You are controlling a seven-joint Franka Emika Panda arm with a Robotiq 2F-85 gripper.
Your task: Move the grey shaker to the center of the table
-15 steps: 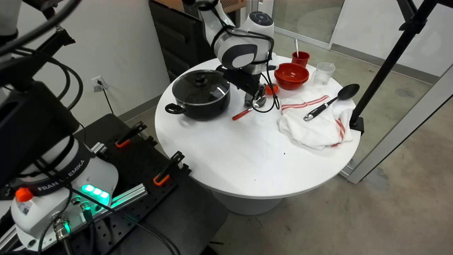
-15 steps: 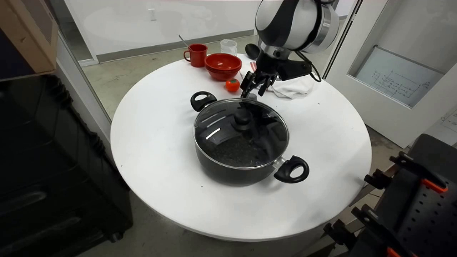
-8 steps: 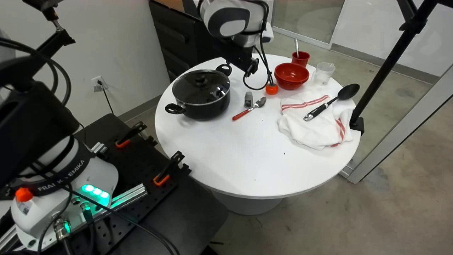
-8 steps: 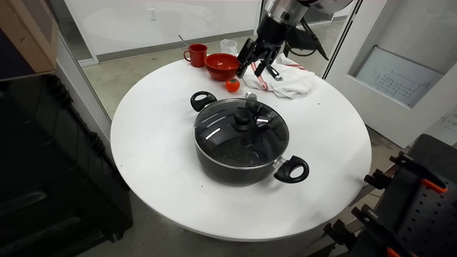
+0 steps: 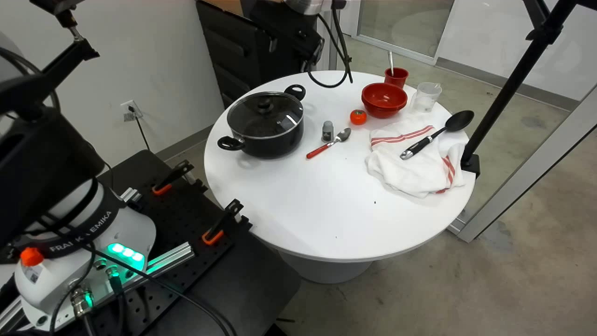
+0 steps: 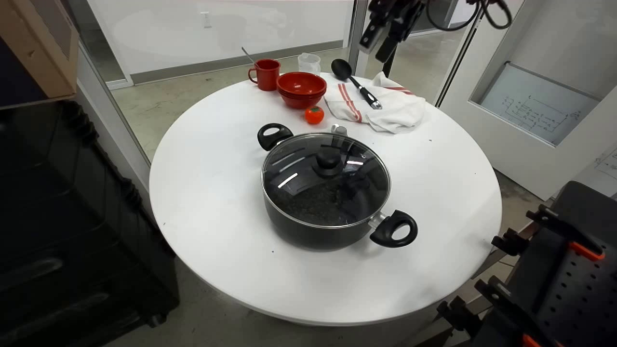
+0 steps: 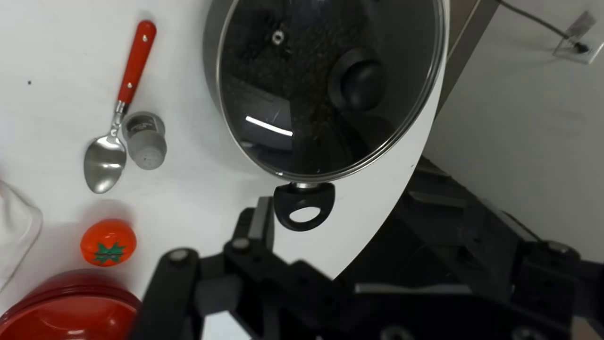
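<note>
Apparently, grey shaker [image 5: 328,132] below fingers [image 6: 370,38]

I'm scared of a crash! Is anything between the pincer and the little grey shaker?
Nothing visible stands between the high pincer and the grey shaker. In the wrist view the spoon lies on one side of it, the pot on the other.

Both exterior views look slantwise down on the round white tabletop [image 5: 322,196] from different sides; the nearer wrist view faces steeply down, sharing the glass-lidded pot [image 7: 311,101].
</note>
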